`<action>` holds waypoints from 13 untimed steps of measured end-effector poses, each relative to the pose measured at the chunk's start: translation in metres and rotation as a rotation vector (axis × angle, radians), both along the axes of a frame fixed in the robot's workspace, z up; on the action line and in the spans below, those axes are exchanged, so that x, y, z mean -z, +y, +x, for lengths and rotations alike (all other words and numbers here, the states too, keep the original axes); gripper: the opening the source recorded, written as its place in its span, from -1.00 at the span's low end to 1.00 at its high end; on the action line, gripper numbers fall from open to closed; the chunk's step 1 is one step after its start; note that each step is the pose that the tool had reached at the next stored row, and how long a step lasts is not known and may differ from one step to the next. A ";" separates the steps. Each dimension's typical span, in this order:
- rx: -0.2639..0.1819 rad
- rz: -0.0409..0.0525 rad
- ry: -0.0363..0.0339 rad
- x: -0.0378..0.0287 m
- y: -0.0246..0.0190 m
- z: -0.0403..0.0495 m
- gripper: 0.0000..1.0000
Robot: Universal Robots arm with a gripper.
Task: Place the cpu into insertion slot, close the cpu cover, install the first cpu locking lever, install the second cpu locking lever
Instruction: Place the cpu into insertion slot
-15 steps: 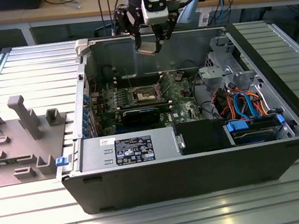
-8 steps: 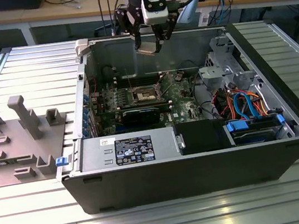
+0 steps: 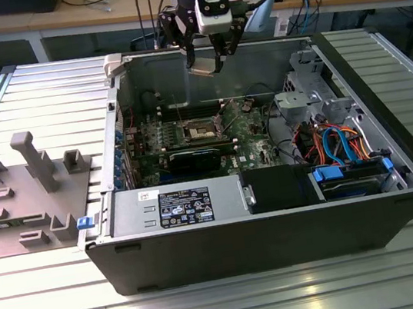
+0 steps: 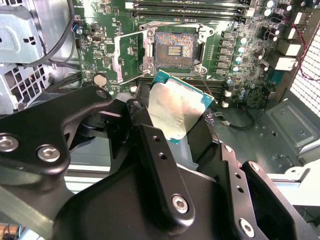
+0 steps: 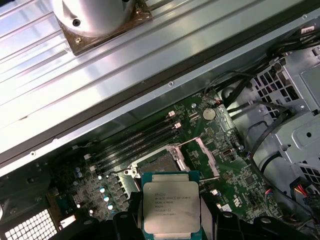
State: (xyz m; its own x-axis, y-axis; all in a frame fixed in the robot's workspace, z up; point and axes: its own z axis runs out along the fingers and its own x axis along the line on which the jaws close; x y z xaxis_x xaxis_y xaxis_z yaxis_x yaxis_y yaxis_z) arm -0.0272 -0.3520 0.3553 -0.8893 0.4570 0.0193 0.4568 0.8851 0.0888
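Cpu (image 4: 177, 112) is pinched by its edges in your tool (image 4: 175, 127), held in the air over the open computer case (image 3: 399, 195). In the exterior view it hangs at about 12 o'clock from the insertion slot (image 3: 201, 130), well apart. The slot lies bare on the green motherboard (image 4: 240, 70), and the cpu cover (image 4: 145, 50) stands swung open just beside it.

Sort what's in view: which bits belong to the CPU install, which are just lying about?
Job:
cpu, held in the gripper above the case
insertion slot, empty
cpu cover, swung open

Lying about:
grey fixture block beside the case
power supply
blue and orange drive cables
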 end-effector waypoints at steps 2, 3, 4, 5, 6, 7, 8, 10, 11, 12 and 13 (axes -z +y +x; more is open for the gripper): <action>0.001 0.0000 0.0000 0.0000 0.0000 0.0000 0.09; 0.002 0.0000 0.0000 0.0000 0.0000 0.0000 0.09; 0.002 0.0000 0.0000 0.0000 0.0000 0.0000 0.09; 0.003 0.0000 0.0000 0.0000 0.0000 0.0000 0.09; 0.003 0.0000 0.0000 0.0000 0.0000 0.0000 0.09; 0.004 0.0000 0.0000 0.0001 0.0000 0.0000 0.09; 0.004 0.0000 0.0000 0.0001 0.0000 0.0000 0.09; 0.006 0.0000 0.0000 0.0001 0.0000 0.0000 0.09; 0.007 0.0000 0.0000 0.0001 0.0000 0.0000 0.09; 0.007 0.0000 0.0000 0.0001 0.0000 0.0000 0.09; 0.008 0.0000 0.0000 0.0001 0.0000 0.0000 0.09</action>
